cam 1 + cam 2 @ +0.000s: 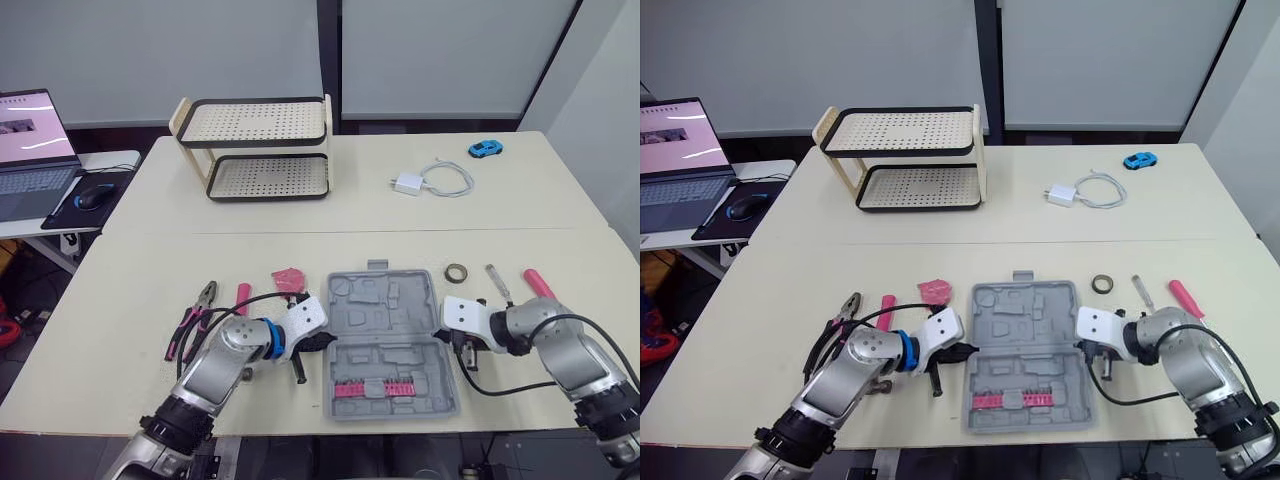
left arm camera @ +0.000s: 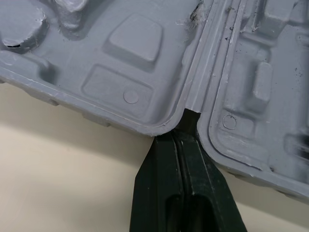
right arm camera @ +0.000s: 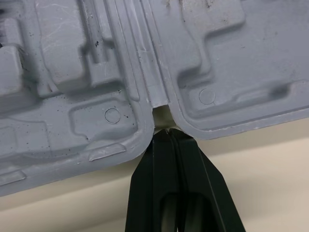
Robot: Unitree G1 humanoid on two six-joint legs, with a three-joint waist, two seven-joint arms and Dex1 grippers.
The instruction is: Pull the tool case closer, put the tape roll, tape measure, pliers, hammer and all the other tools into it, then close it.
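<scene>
The grey tool case (image 1: pixel 385 340) lies open and flat near the table's front edge, with a pink bit strip (image 1: pixel 372 388) in its near half. My left gripper (image 2: pixel 186 137) is shut, and its tips sit at the hinge notch on the case's left side. My right gripper (image 3: pixel 167 133) is shut at the hinge notch on the right side. Left of the case lie the pliers (image 1: pixel 195 315), a pink-handled tool (image 1: pixel 241 296) and a pink tape measure (image 1: pixel 290 279). On the right are the tape roll (image 1: pixel 457 272), a grey metal tool (image 1: pixel 497 283) and another pink handle (image 1: pixel 540 284).
A two-tier perforated rack (image 1: pixel 258 150) stands at the back left of the table. A white charger with its cable (image 1: pixel 430 182) and a blue toy car (image 1: pixel 485 149) lie at the back right. A laptop (image 1: pixel 30 150) and a mouse (image 1: pixel 92 197) sit on a side table to the left.
</scene>
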